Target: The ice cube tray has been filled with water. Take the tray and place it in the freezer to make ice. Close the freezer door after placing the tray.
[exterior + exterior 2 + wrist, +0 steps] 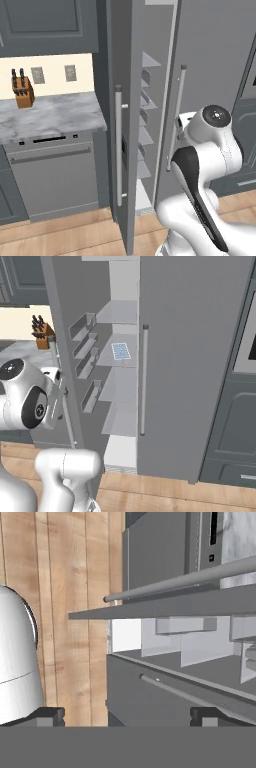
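The ice cube tray (pixel 120 351), white with pale-blue cells of water, lies flat on a middle shelf inside the freezer (pixel 122 386). The freezer door (pixel 122 125) stands wide open and shows edge-on in the left base view, its long silver handle (pixel 118 150) facing the counter. Small bins (pixel 85 348) line its inner side. In the hand view my gripper (pixel 127 714) is open, its fingertips (pixel 50 714) far apart with nothing between them. It looks sideways at the door's handle bar (pixel 190 579), the door's edge and the freezer shelves (pixel 200 647).
The wider grey door (pixel 195 356) with its own bar handle (pixel 144 381) is shut to the right of the freezer. To the left are a marble counter (pixel 55 115) with a knife block (pixel 22 90) and a dishwasher (pixel 52 175). Wooden floor (pixel 65 232) lies below.
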Motion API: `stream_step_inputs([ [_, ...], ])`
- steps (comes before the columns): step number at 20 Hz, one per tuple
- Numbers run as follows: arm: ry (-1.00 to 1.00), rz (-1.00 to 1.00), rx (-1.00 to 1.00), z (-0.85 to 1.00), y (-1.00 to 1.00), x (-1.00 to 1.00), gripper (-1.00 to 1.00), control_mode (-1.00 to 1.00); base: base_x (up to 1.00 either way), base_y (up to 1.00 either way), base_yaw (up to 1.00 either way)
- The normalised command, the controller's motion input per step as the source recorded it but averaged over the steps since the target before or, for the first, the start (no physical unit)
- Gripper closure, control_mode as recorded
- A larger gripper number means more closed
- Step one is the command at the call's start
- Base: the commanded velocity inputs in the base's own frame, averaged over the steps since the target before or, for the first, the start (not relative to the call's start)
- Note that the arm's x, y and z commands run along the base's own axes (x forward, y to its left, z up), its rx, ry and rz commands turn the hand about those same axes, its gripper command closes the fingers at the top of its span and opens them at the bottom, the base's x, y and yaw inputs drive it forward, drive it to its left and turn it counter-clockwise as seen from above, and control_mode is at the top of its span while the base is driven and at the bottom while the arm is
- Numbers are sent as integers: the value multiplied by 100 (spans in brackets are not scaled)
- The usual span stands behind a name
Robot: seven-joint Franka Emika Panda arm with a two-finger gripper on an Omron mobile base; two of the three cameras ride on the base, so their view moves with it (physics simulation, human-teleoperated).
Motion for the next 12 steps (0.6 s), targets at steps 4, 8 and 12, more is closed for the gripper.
stream_step_inputs([
  [4, -11, 0, -3, 8, 0, -29, -100, -100, 0, 0, 0],
  [8, -1, 0, -12, 2, 22, -19, -100, -100, 0, 0, 0],
  [12, 8, 6, -21, 0, 46, 0, -100, -100, 0, 0, 0],
])
